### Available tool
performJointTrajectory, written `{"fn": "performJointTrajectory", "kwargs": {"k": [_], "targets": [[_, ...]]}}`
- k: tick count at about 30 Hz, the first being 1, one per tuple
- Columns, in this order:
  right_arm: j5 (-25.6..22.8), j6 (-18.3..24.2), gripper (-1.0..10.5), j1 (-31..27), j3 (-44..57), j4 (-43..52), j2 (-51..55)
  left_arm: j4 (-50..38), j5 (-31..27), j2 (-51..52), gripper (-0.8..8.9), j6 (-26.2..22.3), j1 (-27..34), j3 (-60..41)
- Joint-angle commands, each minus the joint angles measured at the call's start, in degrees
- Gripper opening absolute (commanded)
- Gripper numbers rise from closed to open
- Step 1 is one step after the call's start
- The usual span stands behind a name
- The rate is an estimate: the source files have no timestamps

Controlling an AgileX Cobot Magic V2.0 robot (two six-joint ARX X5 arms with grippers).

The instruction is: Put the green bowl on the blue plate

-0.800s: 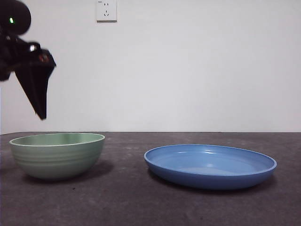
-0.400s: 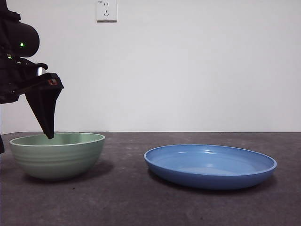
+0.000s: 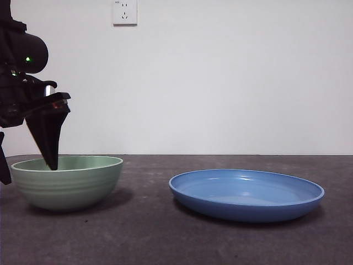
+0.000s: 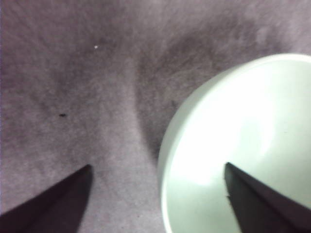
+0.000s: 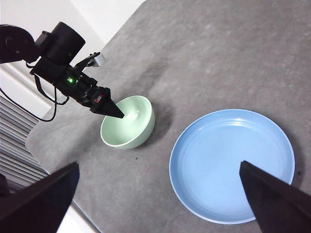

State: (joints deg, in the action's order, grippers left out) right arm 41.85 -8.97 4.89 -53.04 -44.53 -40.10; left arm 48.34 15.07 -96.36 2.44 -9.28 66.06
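The green bowl stands upright on the table at the left. The blue plate lies flat to its right, a gap apart. My left gripper is open and straddles the bowl's rim. One jaw reaches inside the bowl and the other is outside its wall. The left wrist view shows the gripper over the bowl's rim. My right gripper is open and empty. It hangs high above the bowl and the plate.
The table is dark grey and rough. A white wall with a socket stands behind it. In the right wrist view the table's edge runs close beside the bowl, on the left arm's side.
My left gripper has come down and slightly toward the bowl. Its jaw tip has gone from well above the rim to inside the bowl. Bowl and plate have not moved.
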Motion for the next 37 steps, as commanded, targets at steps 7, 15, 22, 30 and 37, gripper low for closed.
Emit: {"fn": "performJointTrajectory", "kwargs": {"k": [7, 15, 22, 30, 37], "targets": [[0.11, 0.66, 5.9, 0.24, -1.01, -0.77, -0.24, -0.57, -0.15, -1.84, 0.85, 0.15, -0.20, 1.14], [0.15, 0.39, 5.9, 0.24, -1.01, -0.77, -0.24, 1.38, -0.15, -1.84, 0.10, 0.83, -1.20, 1.42], [0.15, 0.39, 5.9, 0.24, -1.01, -0.77, -0.24, 7.04, -3.78, -1.84, 0.10, 1.33, -5.46, 6.21], [0.15, 0.42, 5.9, 0.24, -1.01, -0.77, -0.24, 8.20, -4.37, -3.19, 0.10, 5.22, -12.52, 17.84], [0.15, 0.42, 5.9, 0.24, -1.01, -0.77, -0.24, 7.74, -4.37, -9.40, 0.10, 8.87, -17.97, 27.74]]}}
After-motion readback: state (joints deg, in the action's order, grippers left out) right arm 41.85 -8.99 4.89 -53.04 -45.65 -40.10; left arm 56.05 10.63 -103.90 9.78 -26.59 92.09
